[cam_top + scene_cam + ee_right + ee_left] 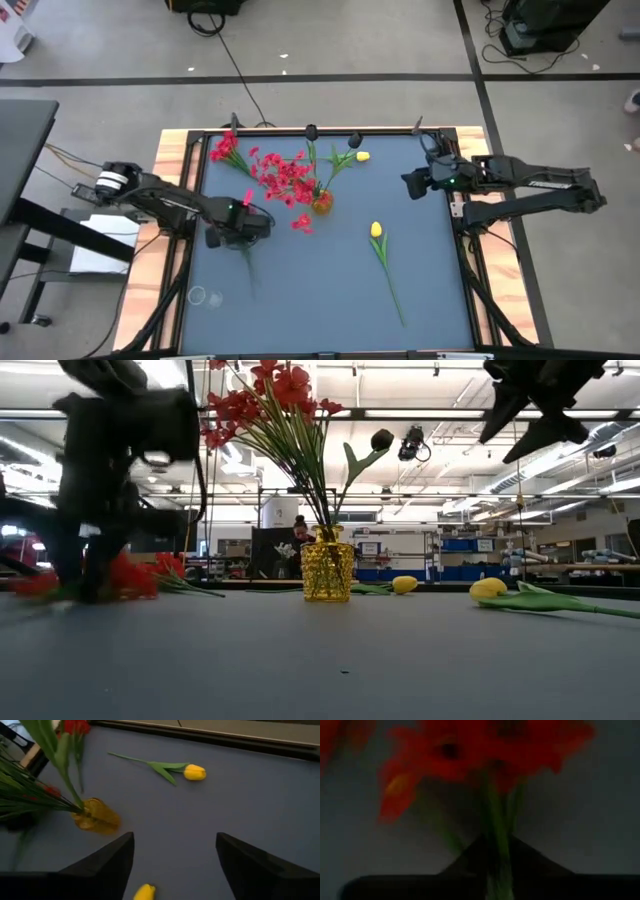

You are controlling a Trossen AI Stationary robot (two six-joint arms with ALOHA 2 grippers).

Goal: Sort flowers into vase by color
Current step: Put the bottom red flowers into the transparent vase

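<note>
Red flower (485, 750): nearest your left wrist camera, stem between the left tool's (243, 237) nearly closed fingers, left of the yellow vase (321, 203).
Yellow tulips (377, 231): on the tabletop (420, 270), right of the vase.
Right tool (412, 184): wide open, empty.
Risk: thin stem may slip if you lift quickly.
</note>
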